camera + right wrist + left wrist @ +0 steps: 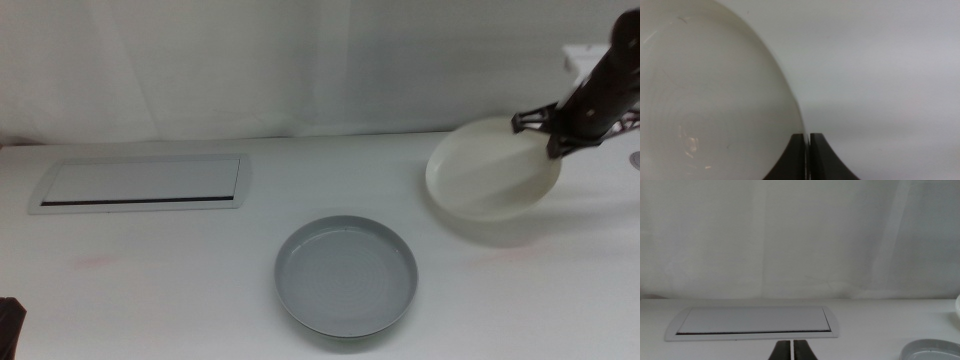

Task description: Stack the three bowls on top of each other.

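Note:
A grey bowl [346, 274] sits on the table at the middle front; its rim also shows in the left wrist view [932, 350]. At the right, a cream white bowl [490, 168] hangs tilted above the table, casting a shadow below. My right gripper [553, 135] is shut on its far right rim; the right wrist view shows the cream bowl [715, 95] with its edge pinched between the jaws of my right gripper [808, 137]. My left gripper [791, 349] is shut on nothing and waits at the front left corner [8, 315]. A third bowl is out of view.
A flat white rectangular panel [142, 182] with a dark slot lies set into the table at the back left, seen too in the left wrist view [752, 321]. A white curtain hangs behind the table.

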Controlling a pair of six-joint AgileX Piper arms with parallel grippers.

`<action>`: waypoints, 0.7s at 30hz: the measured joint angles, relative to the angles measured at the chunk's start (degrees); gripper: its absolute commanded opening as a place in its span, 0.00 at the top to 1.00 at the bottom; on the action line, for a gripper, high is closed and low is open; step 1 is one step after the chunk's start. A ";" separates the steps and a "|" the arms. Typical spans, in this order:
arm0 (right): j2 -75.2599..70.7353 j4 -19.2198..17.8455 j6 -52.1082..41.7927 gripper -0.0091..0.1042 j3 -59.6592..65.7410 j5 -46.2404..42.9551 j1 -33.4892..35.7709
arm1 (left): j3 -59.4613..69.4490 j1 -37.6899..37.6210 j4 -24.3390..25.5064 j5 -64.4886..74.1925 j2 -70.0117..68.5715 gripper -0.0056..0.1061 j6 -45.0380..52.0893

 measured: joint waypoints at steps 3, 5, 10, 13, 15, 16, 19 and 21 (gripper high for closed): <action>-4.87 -0.11 -1.76 0.94 0.00 1.56 -0.12 | 0.00 0.00 0.00 0.00 0.00 0.98 0.00; -7.51 -0.11 -1.90 0.94 0.00 1.94 -0.12 | 0.00 0.00 0.00 0.00 0.00 0.98 0.00; -13.65 0.83 -2.15 0.94 0.00 3.84 -0.12 | 0.00 0.00 0.00 0.00 0.00 0.98 0.00; -17.23 3.73 -3.62 0.94 0.00 4.92 -0.12 | 0.00 0.00 0.00 0.00 0.00 0.98 0.00; -19.96 7.83 -4.57 0.94 0.00 6.25 0.04 | 0.00 0.00 0.00 0.00 0.00 0.98 0.00; -20.70 8.38 -4.70 0.94 0.00 6.87 0.34 | 0.00 0.00 0.00 0.00 0.00 0.98 0.00; -21.93 8.49 -4.93 0.94 0.00 8.33 2.56 | 0.00 0.00 0.00 0.00 0.00 0.98 0.00; -21.95 8.62 -4.93 0.94 0.10 8.83 4.68 | 0.00 0.00 0.00 0.00 0.00 0.98 0.00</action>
